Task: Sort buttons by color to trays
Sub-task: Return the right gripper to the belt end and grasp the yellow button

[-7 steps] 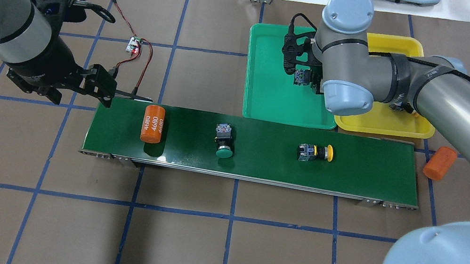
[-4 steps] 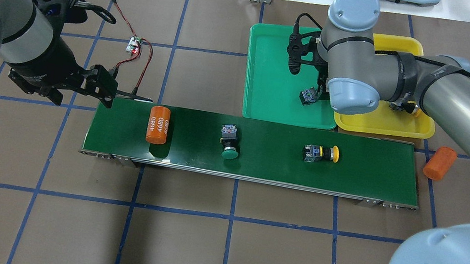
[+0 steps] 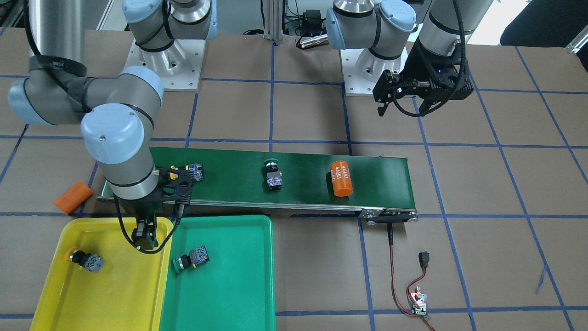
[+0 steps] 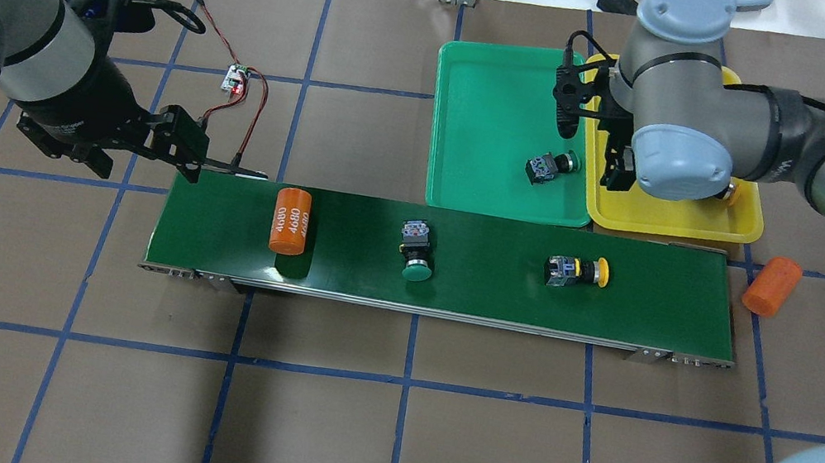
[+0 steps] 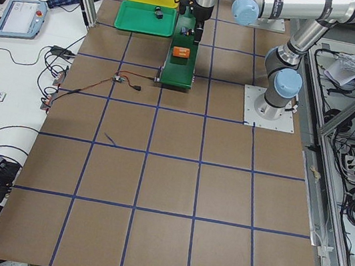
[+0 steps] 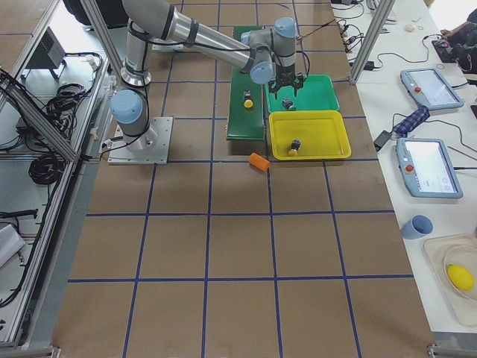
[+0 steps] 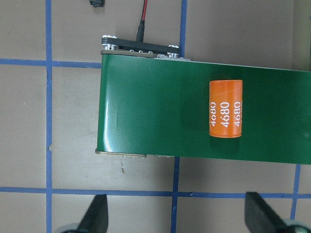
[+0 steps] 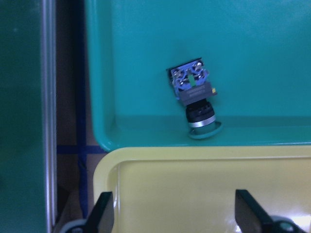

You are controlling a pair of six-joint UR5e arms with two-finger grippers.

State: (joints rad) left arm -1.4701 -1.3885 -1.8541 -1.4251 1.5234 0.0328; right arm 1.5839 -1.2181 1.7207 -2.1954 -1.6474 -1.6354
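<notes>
A green button (image 4: pixel 549 166) lies on its side in the green tray (image 4: pixel 483 109), also in the right wrist view (image 8: pixel 194 97). A yellow button (image 3: pixel 85 259) lies in the yellow tray (image 3: pixel 115 285). On the conveyor belt (image 4: pixel 487 286) lie a green button (image 4: pixel 415 253) and a yellow button (image 4: pixel 577 272). My right gripper (image 3: pixel 144 239) is open and empty above the yellow tray's edge beside the green tray. My left gripper (image 4: pixel 186 156) is open and empty, beside the belt's left end.
An orange cylinder (image 4: pixel 290 221) lies on the belt near its left end. A second orange cylinder (image 4: pixel 772 285) lies on the table past the belt's right end. A small circuit board with red wires (image 4: pixel 237 78) sits behind the belt's left end.
My right gripper let go of the green button in the green tray and moved right, over the yellow tray. The things on the belt drifted right. The left arm barely moved.
</notes>
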